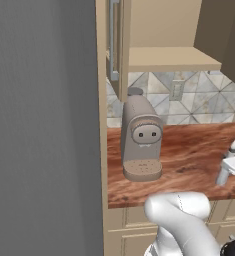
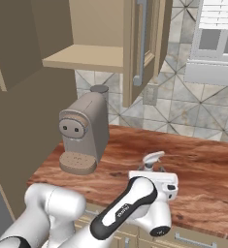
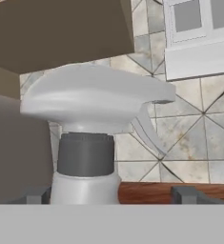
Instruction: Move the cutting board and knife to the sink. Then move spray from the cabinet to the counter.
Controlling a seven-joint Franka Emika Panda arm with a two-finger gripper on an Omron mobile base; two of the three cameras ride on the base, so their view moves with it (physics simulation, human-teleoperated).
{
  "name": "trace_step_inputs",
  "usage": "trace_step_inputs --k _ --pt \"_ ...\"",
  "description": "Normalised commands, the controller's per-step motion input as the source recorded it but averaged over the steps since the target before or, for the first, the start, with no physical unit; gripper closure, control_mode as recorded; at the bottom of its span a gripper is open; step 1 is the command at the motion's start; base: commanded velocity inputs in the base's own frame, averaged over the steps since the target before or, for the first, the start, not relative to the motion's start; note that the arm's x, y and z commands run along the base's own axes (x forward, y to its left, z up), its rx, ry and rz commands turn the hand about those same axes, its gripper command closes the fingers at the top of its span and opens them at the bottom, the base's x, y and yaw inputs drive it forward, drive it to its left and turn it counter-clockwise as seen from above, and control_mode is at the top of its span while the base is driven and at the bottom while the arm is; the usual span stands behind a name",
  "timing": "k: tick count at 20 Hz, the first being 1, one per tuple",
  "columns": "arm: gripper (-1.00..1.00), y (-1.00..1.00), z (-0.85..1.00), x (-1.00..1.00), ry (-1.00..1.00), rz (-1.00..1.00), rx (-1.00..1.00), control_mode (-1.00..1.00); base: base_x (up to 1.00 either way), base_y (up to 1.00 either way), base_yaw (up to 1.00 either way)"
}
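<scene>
On the tabletop (image 2: 203,169), the spray (image 3: 92,138) stands upright between the wide-open jaws; contact with either fingertip (image 3: 185,194) appears absent.

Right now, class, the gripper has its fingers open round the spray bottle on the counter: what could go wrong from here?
1. The gripper sits close around the spray bottle; a sideways pull-away might tip it.
2. The bottle stands near the counter front edge, so a knock could send it off.
</scene>
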Motion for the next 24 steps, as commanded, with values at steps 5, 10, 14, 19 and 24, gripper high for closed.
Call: trace_step_inputs --k 5,10,14,19,24 --pt "-1.0 0.04 0.0 -0.54 -0.1 0.0 0.03 -1.0 0.0 0.0 0.0" --pt "-1.0 0.12 0.01 -0.5 -0.07 0.0 0.01 -1.0 0.0 0.0 0.0" --pt "-1.0 0.16 0.11 -0.1 -0.02 0.0 0.0 -1.0 0.0 0.0 0.0" --pt "-1.0 0.14 0.16 0.0 0.0 0.0 0.0 -1.0 0.0 0.0 0.0" --pt "-1.0 0.04 0.23 0.0 0.0 0.0 0.0 -1.0 0.0 0.0 0.0"
